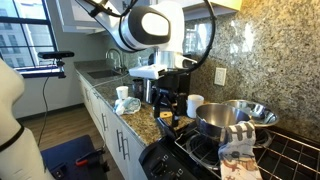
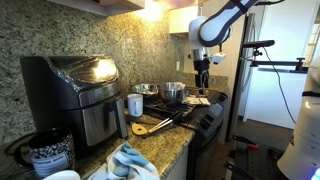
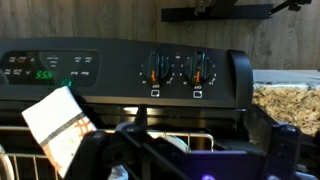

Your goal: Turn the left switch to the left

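In the wrist view, two round switches with orange pointers sit side by side on the stove's dark front panel point(image 3: 110, 85). The left switch point(image 3: 155, 72) is beside the right one point(image 3: 197, 72), and both pointers stand roughly upright. My gripper point(image 3: 185, 152) is open and empty. Its dark fingers point(image 3: 285, 145) frame the bottom of the view, below the switches and well short of them. In an exterior view the gripper point(image 2: 203, 72) hangs above the front of the stove.
A green digital display point(image 3: 45, 75) glows on the panel's left. Steel pots point(image 2: 172, 92) rest on the cooktop, and a wooden spatula point(image 2: 150, 125) lies on the counter beside the stove. A patterned cloth point(image 1: 238, 152) hangs off a pot point(image 1: 215, 122). An air fryer point(image 2: 70, 90) and a mug point(image 2: 135, 104) stand on the granite counter point(image 3: 285, 105).
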Robot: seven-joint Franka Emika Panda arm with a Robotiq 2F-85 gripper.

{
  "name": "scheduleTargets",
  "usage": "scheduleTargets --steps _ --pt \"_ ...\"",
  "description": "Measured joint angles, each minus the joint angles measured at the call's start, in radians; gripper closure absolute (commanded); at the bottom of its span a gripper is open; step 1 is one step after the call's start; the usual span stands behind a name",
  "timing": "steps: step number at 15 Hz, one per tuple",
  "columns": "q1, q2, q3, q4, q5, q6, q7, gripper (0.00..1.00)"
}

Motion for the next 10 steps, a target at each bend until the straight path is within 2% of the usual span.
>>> scheduleTargets --steps 4,10 --pt "0.0 0.026 -0.009 -0.065 0.063 0.045 0.034 0.0" --pt "-0.001 0.076 -0.014 -0.152 0.09 0.201 0.072 0.0"
